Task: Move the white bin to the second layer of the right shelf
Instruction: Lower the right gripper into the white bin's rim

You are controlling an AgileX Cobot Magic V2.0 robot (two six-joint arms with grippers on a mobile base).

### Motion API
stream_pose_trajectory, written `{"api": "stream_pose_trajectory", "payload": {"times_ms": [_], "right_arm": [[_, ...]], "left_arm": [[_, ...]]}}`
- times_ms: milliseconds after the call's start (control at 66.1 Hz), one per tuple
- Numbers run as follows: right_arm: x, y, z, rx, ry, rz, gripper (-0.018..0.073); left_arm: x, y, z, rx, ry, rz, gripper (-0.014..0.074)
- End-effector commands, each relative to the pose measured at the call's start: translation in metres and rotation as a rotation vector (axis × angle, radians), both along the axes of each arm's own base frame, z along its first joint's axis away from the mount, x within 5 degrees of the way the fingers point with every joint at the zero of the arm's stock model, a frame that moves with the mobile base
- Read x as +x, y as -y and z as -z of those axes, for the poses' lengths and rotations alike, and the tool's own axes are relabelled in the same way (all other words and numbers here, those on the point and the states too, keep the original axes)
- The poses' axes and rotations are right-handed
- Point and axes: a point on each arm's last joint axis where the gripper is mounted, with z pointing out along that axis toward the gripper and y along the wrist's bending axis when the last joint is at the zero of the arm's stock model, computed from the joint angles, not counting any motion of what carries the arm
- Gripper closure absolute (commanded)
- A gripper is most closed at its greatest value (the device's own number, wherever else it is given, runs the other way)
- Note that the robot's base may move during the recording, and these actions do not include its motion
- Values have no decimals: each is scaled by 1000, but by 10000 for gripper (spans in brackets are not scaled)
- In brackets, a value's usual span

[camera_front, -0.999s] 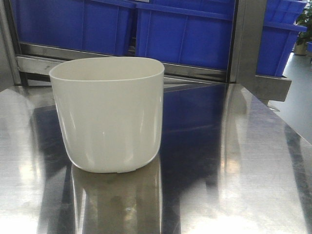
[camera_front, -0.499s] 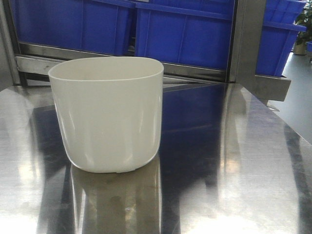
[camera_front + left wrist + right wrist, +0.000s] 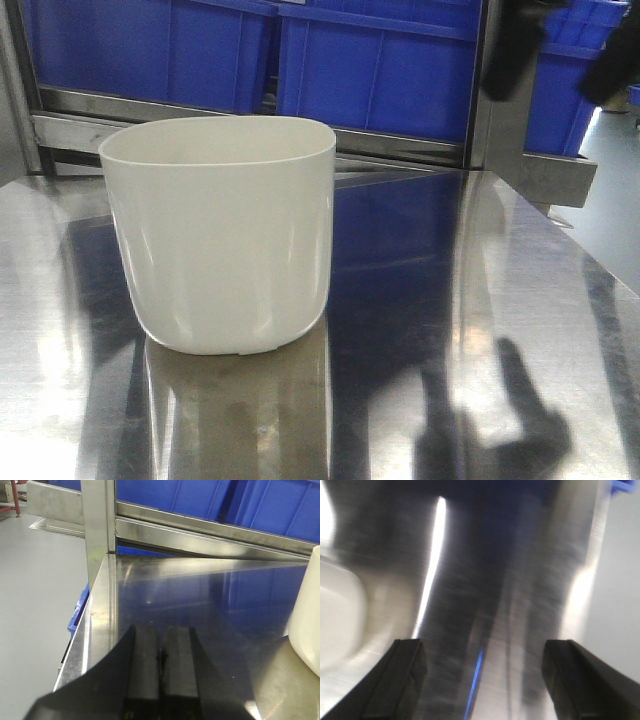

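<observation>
White bin point(image 3: 220, 235) seen upright on shiny steel worktop point(image 3: 500, 300), left of centre, untouched. Blue crates point(image 3: 370, 70) racked behind it. Left hand point(image 3: 161, 632) pressed together, nothing held, low over worktop's left edge; bin off to its right. Right hand point(image 3: 481, 647) spread wide, nothing held, view blurred, bin at its left.
</observation>
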Motion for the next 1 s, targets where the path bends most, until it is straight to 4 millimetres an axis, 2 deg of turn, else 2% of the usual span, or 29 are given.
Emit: {"api": "stream_pose_trajectory", "payload": {"times_ms": [0,227,393,696,983], "right_arm": [[2,-19,-31,68,99,-53,-32],[14,-60,-39,59,54,-142,-32],[12,-84,-39,46,22,-203,-32],[13,-114,-4,-5,-82,-264,-32],[20,-123,25,-45,-187,-265,-32]], "left_arm": [[0,0,0,-24,76,0,512],[0,0,0,-24,76,0,512],[0,0,0,-24,76,0,512],[0,0,0,-24,76,0,512],[0,0,0,-24,76,0,512]]}}
